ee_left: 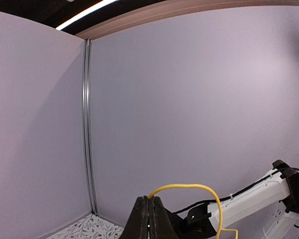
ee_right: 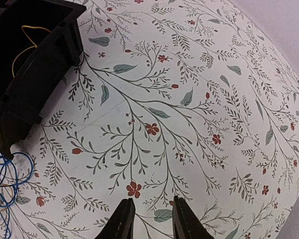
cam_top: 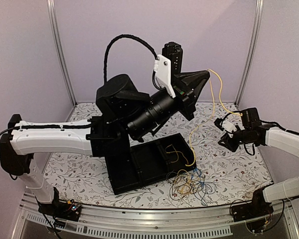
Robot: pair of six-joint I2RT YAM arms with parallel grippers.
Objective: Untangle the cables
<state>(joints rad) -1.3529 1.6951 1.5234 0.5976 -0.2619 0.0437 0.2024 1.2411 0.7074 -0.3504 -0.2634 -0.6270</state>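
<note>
Cables: a loose knot of blue, yellow and orange wires [cam_top: 189,185] lies on the floral table [cam_top: 229,167] at about 5 o'clock in the top view, against the near right corner of the black tray [cam_top: 134,169].
Yellow cable: one strand [cam_top: 213,94] is lifted clear of the knot. It hangs from the left gripper [cam_top: 207,73], with one run dropping to the right end of the tray and another curving toward 3 o'clock, close by the right arm's wrist.
Left gripper: raised high above the table at about 1 o'clock from the tray. Its fingers are pressed together on the yellow cable, which arcs out from the tips in the left wrist view.
Right gripper: [ee_right: 148,219] low over the table at 3 o'clock. Its fingers are parted and only the floral pattern shows between them, so it holds nothing.
Black tray: mid-table under the left arm, with a thin yellow strand lying inside.
Blue wires: [ee_right: 5,174] at 8 o'clock in the right wrist view, just beside the tray's corner.
</note>
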